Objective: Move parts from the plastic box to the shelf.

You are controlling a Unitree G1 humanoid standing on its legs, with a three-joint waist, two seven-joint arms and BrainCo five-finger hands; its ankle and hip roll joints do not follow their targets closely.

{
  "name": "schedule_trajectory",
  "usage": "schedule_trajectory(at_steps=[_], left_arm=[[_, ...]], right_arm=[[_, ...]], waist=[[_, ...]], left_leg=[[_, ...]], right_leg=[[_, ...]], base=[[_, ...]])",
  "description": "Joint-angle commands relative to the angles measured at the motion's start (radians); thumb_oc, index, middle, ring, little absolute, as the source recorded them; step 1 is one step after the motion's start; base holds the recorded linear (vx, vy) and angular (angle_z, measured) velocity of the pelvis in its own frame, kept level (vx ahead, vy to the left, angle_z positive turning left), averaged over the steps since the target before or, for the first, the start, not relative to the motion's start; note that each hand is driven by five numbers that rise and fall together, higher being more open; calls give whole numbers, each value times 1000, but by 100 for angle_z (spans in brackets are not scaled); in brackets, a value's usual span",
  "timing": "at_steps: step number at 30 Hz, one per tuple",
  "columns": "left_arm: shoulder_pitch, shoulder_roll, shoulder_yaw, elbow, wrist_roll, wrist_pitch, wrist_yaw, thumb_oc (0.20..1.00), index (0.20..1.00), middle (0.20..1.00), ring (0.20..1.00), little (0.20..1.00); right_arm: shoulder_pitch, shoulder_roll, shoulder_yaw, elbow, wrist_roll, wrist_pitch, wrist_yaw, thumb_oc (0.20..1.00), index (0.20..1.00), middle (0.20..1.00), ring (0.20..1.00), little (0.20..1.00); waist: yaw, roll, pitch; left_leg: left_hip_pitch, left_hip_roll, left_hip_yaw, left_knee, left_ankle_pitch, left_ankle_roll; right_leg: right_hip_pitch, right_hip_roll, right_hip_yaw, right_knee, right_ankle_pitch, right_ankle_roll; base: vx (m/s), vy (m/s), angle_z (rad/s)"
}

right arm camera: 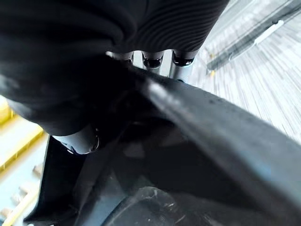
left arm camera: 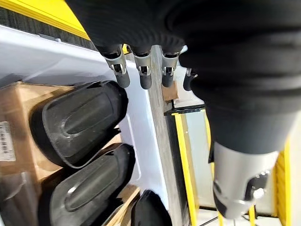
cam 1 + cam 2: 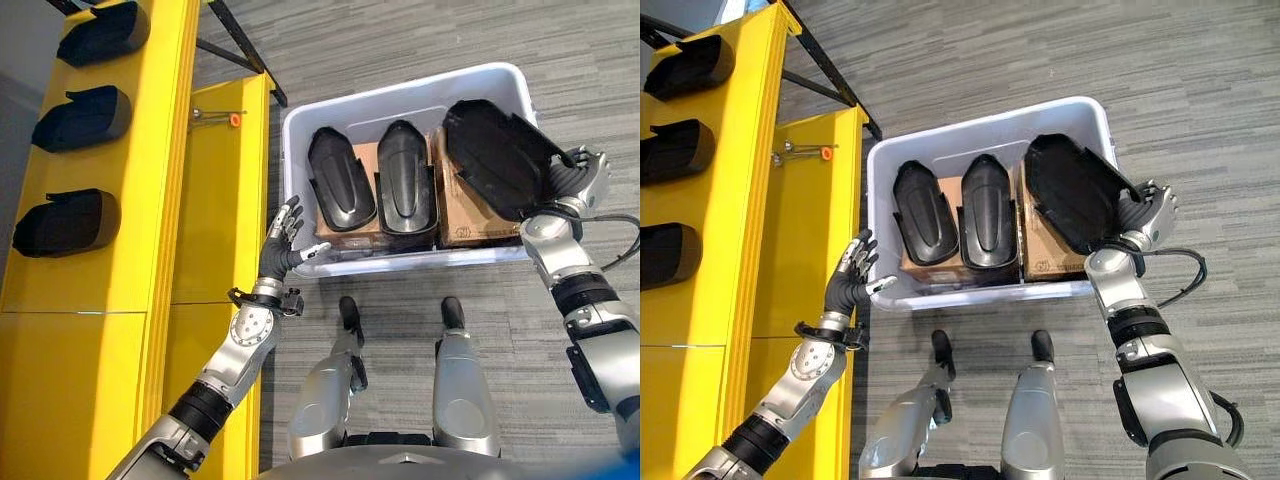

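Observation:
A white plastic box (image 3: 400, 90) stands on the floor in front of me. Two black moulded parts (image 3: 340, 180) (image 3: 405, 180) lie side by side in it on cardboard. My right hand (image 3: 580, 175) is shut on a third black part (image 3: 495, 155), held tilted above the box's right end; its fingers (image 1: 153, 61) hook over the part's edge (image 1: 197, 155). My left hand (image 3: 283, 240) is open with straight fingers (image 2: 141, 70), just outside the box's left front corner, holding nothing. The yellow shelf (image 3: 160, 150) on the left carries three black parts (image 3: 100, 35) (image 3: 85, 118) (image 3: 65, 222).
Cardboard cartons (image 3: 465, 215) line the bottom of the box. A lower yellow shelf level (image 3: 225, 200) sits between the shelf and the box, with an orange-tipped bolt (image 3: 232, 119) on it. A black brace (image 3: 240, 45) runs behind it. Grey carpet surrounds the box.

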Motion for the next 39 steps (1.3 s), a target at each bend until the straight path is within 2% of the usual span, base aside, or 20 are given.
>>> schedule_trajectory(at_steps=[1,4,10,14,18,21,25,26,28,33,37,39], left_arm=[[0,9,4,14,8,-55,-18,1000,1000,1000,1000,1000],[10,4,3,26,20,-49,-22,1000,1000,1000,1000,1000],[26,-7,7,38,37,-38,-22,1000,1000,1000,1000,1000],[53,-23,22,52,57,-33,-11,1000,1000,1000,1000,1000],[72,-40,39,55,75,-29,-2,1000,1000,1000,1000,1000],[105,-60,60,47,102,-26,25,1000,1000,1000,1000,1000],[122,-69,72,36,109,-22,53,1000,1000,1000,1000,1000],[125,-72,76,37,100,-55,69,1000,1000,1000,1000,1000],[139,-79,91,24,87,-78,89,1000,1000,1000,1000,1000],[181,-84,157,-74,91,-54,101,1000,1000,1000,1000,1000],[187,-68,182,-134,85,-12,100,1000,1000,1000,1000,1000],[165,-54,175,-136,91,-5,90,1000,1000,1000,1000,1000]], right_arm=[[-12,-19,-24,-57,6,-72,-35,200,200,200,200,200],[16,2,-25,-60,39,-75,-18,200,200,200,200,200],[83,43,-40,-79,183,-144,30,200,200,200,200,200],[201,106,-92,-172,333,-278,177,200,200,200,200,200],[274,143,-93,-275,354,-313,241,200,200,200,200,200],[395,209,-70,-450,408,-336,298,200,200,200,200,200],[453,240,-50,-540,488,-340,352,200,200,200,200,200],[475,249,-45,-563,508,-352,377,200,200,200,200,200],[515,268,-33,-609,517,-359,403,200,200,200,200,200],[605,283,6,-757,491,-328,471,200,200,200,200,200],[616,276,24,-792,540,-309,499,200,200,200,200,200],[599,277,41,-794,593,-309,502,200,200,200,200,200]], waist=[[20,-74,-77],[22,-88,-99],[19,-103,-130],[8,-123,-163],[1,-136,-183],[-14,-153,-211],[-21,-159,-224],[-24,-162,-227],[-26,-166,-233],[-12,-182,-251],[8,-195,-267],[32,-206,-269]], left_leg=[[14,-2,-8,91,-204,-7],[37,10,-5,78,-196,-12],[74,28,-1,53,-180,-20],[107,45,7,34,-169,-25],[124,50,13,28,-169,-25],[146,58,22,20,-169,-24],[160,61,29,17,-173,-22],[163,61,30,17,-174,-21],[165,61,27,19,-176,-20],[173,45,4,20,-188,-11],[173,21,-14,11,-198,-6],[159,-3,-25,18,-213,8]], right_leg=[[27,20,-67,-16,-65,-70],[59,22,-73,-30,-61,-70],[103,29,-76,-51,-56,-73],[147,32,-73,-71,-52,-72],[165,32,-70,-77,-52,-71],[186,38,-62,-79,-56,-71],[197,40,-58,-80,-62,-71],[201,40,-58,-80,-63,-71],[209,41,-57,-82,-66,-71],[235,32,-70,-118,-54,-61],[246,20,-83,-171,-25,-42],[243,6,-98,-177,-19,-30]], base=[[41,-38,14],[49,-32,6],[36,-2,1],[62,17,-4],[61,17,-7],[86,25,-4],[44,35,-8],[47,47,-1],[70,68,3],[73,103,6],[55,146,14],[25,151,31]])
